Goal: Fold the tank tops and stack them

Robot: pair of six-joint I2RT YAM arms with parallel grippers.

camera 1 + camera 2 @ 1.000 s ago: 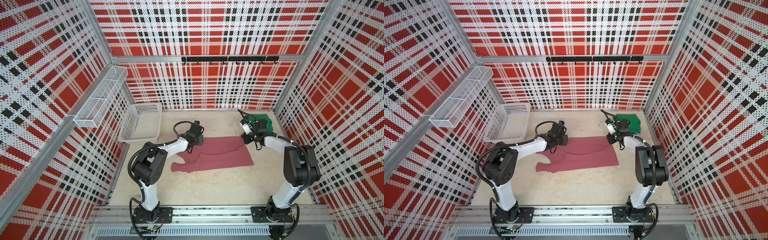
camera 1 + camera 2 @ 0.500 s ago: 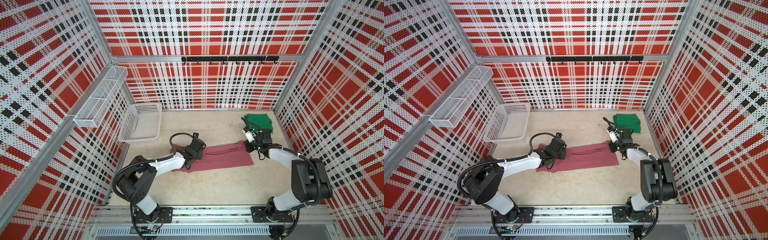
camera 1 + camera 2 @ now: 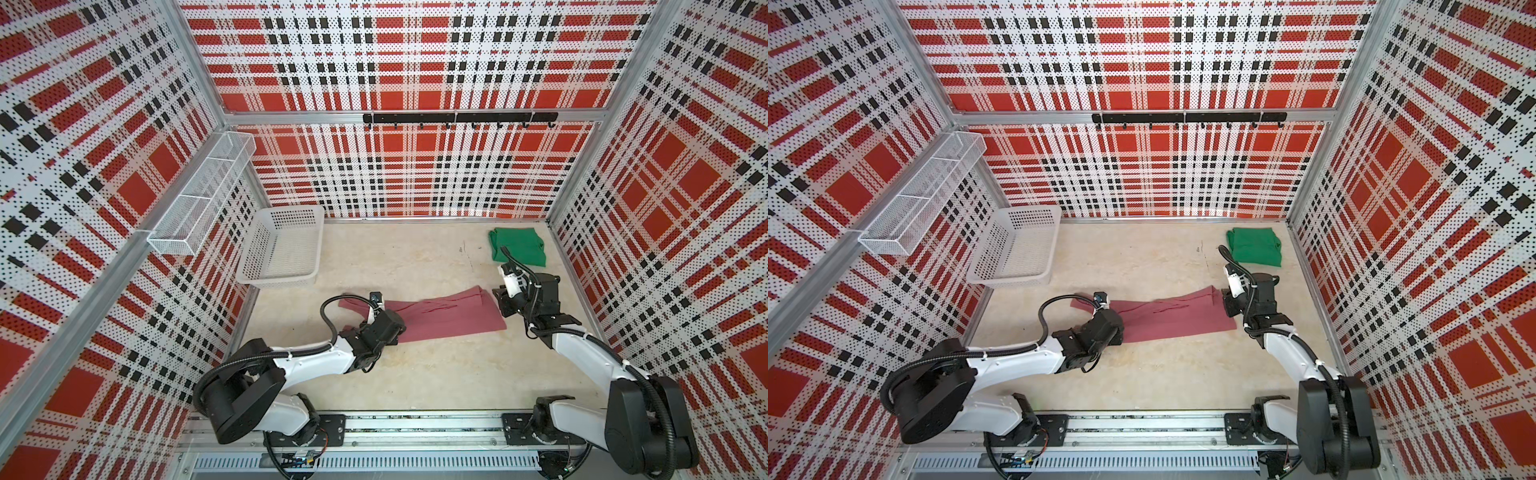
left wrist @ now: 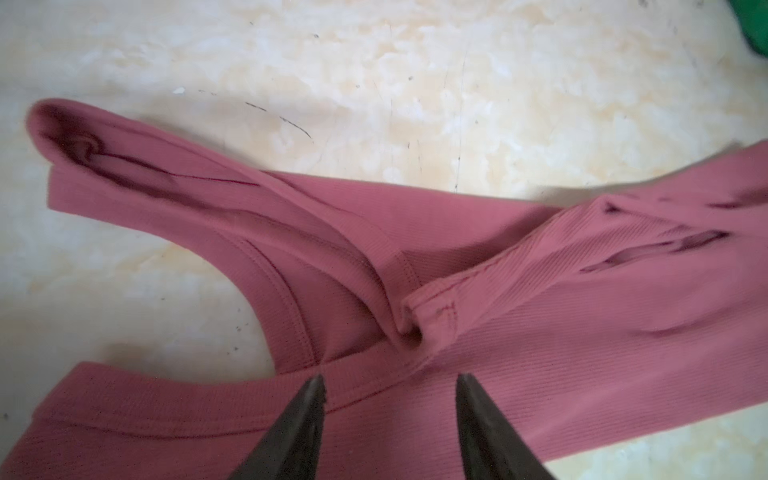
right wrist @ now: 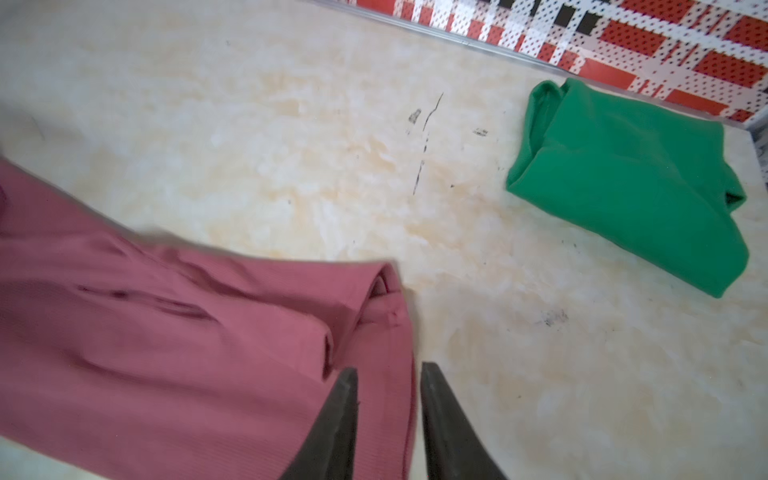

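Observation:
The dusty rose-pink tank top (image 3: 449, 316) (image 3: 1175, 318) lies on the table as a long band, folded lengthwise. My left gripper (image 4: 388, 380) (image 3: 395, 328) hovers over its strap end, open, the ribbed cloth (image 4: 540, 332) flat beneath both fingers. My right gripper (image 5: 388, 370) (image 3: 500, 301) is at the hem end, open by a narrow gap. One of its fingers is over the pink cloth (image 5: 166, 353), the other over bare table. The green tank top (image 3: 517, 245) (image 3: 1255, 246) (image 5: 623, 183) lies folded at the back right, apart from both grippers.
A white perforated basket (image 3: 282, 249) (image 3: 1017, 249) stands at the back left of the table. A wire shelf (image 3: 203, 199) hangs on the left wall and a black hook rail (image 3: 457, 118) on the back wall. Plaid walls close in three sides.
Both grippers carried the pink top's far edge toward the front, folding it into a narrower band. Both were shut on the cloth and have now opened and let it go.

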